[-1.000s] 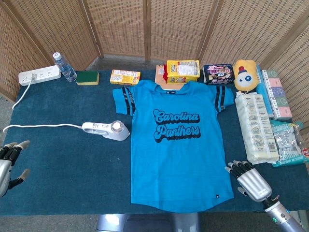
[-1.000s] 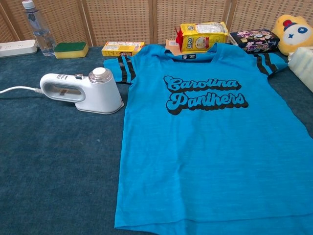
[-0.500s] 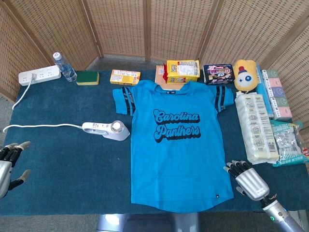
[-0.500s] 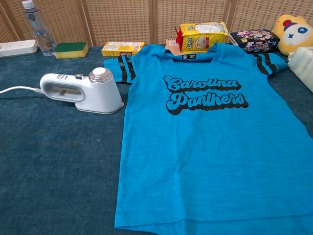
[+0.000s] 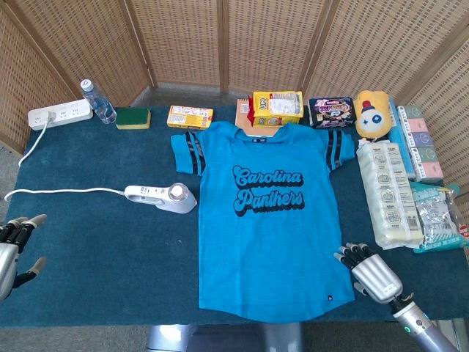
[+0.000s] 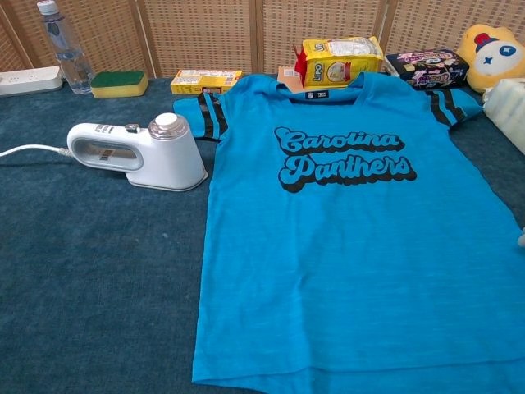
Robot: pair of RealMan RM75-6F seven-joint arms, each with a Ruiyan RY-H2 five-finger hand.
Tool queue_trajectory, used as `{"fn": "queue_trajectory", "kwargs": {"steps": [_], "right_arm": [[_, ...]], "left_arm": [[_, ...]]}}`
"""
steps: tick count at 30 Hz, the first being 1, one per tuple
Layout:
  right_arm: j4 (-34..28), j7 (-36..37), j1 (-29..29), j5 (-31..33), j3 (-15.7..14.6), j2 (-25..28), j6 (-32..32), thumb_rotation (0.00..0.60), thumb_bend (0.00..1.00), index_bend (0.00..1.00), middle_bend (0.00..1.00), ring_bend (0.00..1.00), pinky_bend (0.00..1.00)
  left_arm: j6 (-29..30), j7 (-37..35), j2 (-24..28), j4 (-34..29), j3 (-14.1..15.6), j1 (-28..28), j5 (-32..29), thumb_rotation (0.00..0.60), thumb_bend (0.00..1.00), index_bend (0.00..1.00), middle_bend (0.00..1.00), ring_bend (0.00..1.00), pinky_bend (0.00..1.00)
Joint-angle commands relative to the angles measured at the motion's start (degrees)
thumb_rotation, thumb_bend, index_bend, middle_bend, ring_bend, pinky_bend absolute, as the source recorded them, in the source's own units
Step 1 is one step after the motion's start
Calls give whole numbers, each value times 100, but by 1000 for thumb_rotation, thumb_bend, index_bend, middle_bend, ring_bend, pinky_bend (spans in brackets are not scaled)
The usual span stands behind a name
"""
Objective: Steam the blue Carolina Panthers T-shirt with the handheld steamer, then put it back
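Observation:
The blue Carolina Panthers T-shirt (image 5: 267, 213) (image 6: 344, 222) lies flat on the dark blue table, collar toward the back. The white handheld steamer (image 5: 163, 196) (image 6: 138, 154) stands upright just left of the shirt, its cord running off to the left. My right hand (image 5: 370, 273) hovers at the table's front right, just off the shirt's lower right hem, fingers spread and holding nothing. My left hand (image 5: 13, 246) sits at the front left edge, well away from the steamer, fingers apart and empty. In the chest view only a tip of the right hand (image 6: 522, 239) shows.
Along the back stand a power strip (image 5: 60, 114), water bottle (image 5: 97, 101), green sponge (image 5: 133, 117), yellow box (image 5: 190, 116), yellow bag (image 5: 278, 107), dark packet (image 5: 334, 111) and a yellow plush (image 5: 372, 114). Tissue packs (image 5: 390, 192) and wrapped goods (image 5: 438, 217) line the right side.
My right hand has drifted slightly down and left, toward the shirt's lower right corner; its tip now shows in the chest view. The left hand, steamer and shirt have not moved.

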Motion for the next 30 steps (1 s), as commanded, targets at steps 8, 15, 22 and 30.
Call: {"fn": "queue_trajectory", "kwargs": {"steps": [8,15,22,30], "right_arm": [[-324,-279,117,6,-21,2,-173,600,69,226,233,223,267],[-640,-495,219,0,-34,27,-337,600,70,226,233,230,269],[-921,-670,289,12,-20,69,-436,600,89,235,233,236,271],[-1217,-828,345,15,0,67,-498,600,119,265,245,253,281]], "left_arm": [[-117,-189,-82,243,-2,-35,-102,600,247,150,288,205,257],[-180,-348,-160,422,-15,-72,-143,600,247,151,288,205,257],[-225,-474,-217,563,-24,-95,-183,600,247,151,288,205,257],[-244,-610,-264,695,-42,-126,-192,600,248,151,288,205,257]]}}
